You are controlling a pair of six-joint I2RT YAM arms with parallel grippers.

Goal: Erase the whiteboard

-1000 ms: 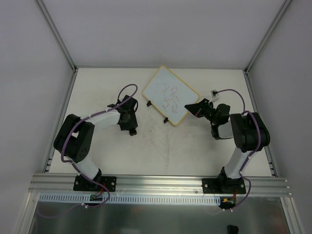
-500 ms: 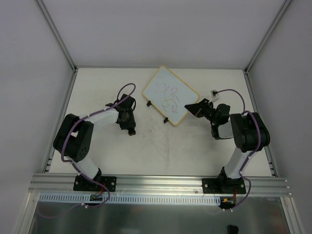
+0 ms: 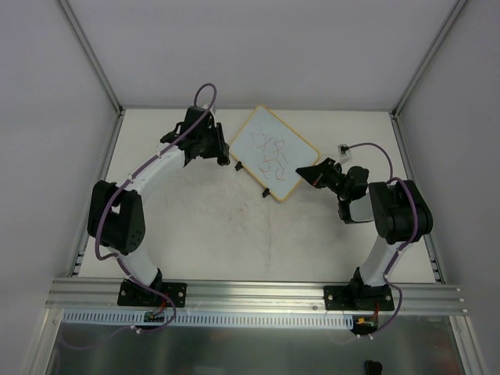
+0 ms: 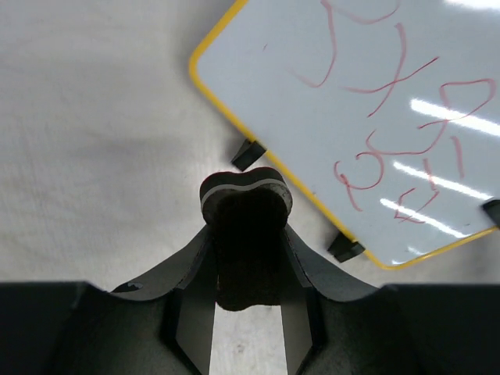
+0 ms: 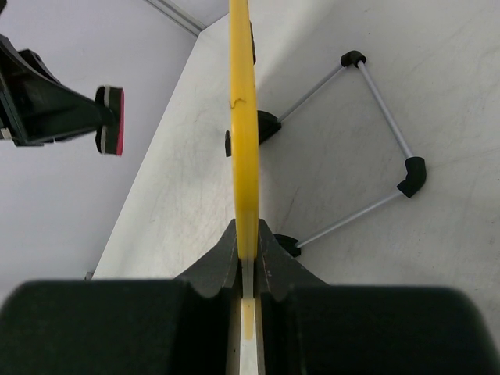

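The whiteboard [image 3: 273, 151] has a white face with red scribbles and a yellow frame. It stands tilted on two black clips at the table's far middle. My right gripper [image 3: 310, 173] is shut on the board's right edge, and the frame [image 5: 244, 117] shows edge-on between its jaws [image 5: 248, 262]. My left gripper [image 3: 219, 151] is shut on a small black eraser [image 4: 246, 234], just left of the board's left edge and apart from it. In the left wrist view, the board [image 4: 375, 101] lies ahead and to the right. The eraser also shows in the right wrist view [image 5: 112, 119].
A thin wire stand [image 5: 383, 117] with black joints lies on the table behind the board. Grey enclosure walls [image 3: 47, 94] rise close on the left, right and far sides. The arms' base rail [image 3: 250, 293] runs along the near edge.
My left arm has swung from the table's middle left up and away to the board's left edge, carrying the eraser. The right arm and the board have not moved.
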